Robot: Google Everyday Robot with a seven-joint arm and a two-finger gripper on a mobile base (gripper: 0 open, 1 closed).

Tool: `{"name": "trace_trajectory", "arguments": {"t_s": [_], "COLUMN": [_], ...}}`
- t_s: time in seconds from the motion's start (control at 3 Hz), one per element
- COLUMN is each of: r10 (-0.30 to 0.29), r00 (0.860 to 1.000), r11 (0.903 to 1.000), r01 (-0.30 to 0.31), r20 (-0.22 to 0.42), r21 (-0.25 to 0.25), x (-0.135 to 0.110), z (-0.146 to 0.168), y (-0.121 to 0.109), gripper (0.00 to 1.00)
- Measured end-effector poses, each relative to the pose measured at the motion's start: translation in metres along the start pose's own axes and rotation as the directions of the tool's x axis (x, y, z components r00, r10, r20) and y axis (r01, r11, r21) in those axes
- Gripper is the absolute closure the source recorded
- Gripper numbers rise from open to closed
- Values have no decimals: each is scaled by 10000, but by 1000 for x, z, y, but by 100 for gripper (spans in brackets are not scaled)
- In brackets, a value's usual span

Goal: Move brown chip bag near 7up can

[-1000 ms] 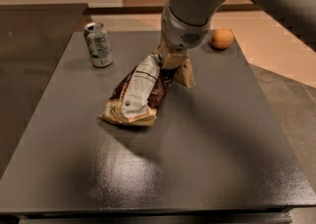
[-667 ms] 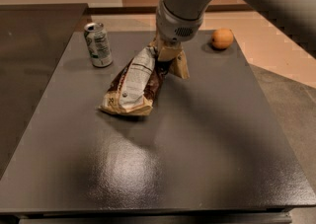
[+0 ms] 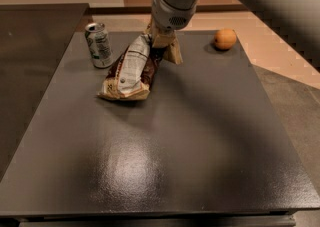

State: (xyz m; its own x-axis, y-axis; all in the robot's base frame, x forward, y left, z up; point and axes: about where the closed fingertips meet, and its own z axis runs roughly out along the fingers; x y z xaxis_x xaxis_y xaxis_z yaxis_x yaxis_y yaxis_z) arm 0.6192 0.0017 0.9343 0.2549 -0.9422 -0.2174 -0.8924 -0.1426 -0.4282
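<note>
The brown chip bag (image 3: 129,73) lies on the dark table (image 3: 190,136), crinkled, with its white label facing up. Its lower end rests on the table and its upper end is raised. My gripper (image 3: 159,46) is shut on the bag's upper right end, with tan fingers (image 3: 172,51) showing beside it. The 7up can (image 3: 99,45) stands upright just left of the bag, a small gap from it.
A small round orange fruit (image 3: 225,39) sits at the table's far right corner. The table's edges drop off to a tan floor on the right and a dark surface on the left.
My gripper has dragged the chip bag to the left and a little farther back, closer to the can. The can and the orange have not moved.
</note>
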Motion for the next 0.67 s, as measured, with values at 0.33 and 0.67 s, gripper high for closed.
{"name": "trace_trajectory", "arguments": {"t_s": [0.33,0.67], "r10": [-103,-76], "r00": [9999,10000], "r11": [9997,9996], "r01": [102,77], "r20": [41,-19], "r21": [211,271], "x": [1,4], "z": [9,23], "y": [-18,-32], "gripper": [82,51]}}
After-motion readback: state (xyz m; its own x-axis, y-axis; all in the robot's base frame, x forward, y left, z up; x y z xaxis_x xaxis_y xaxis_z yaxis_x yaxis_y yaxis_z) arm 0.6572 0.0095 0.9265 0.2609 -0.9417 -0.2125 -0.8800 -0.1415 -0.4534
